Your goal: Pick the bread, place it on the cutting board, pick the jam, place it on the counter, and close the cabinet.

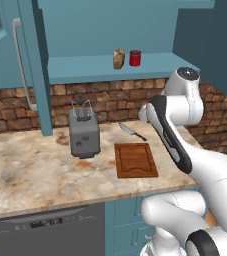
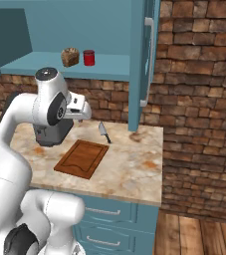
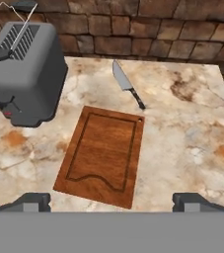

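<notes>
Hand view entry: gripper (image 3: 111,202) hung above the bare cutting board (image 3: 102,154), jaws spread wide, empty. Bread (image 1: 118,59) stood on the cabinet shelf (image 1: 85,68), just beside the jam (image 1: 135,58). Advisable approach: rise, straddle the loaf, spare the jar.

Base cams flank arm from behind, sharing cutting board (image 1: 136,160); hand cam looks down nearer.
</notes>
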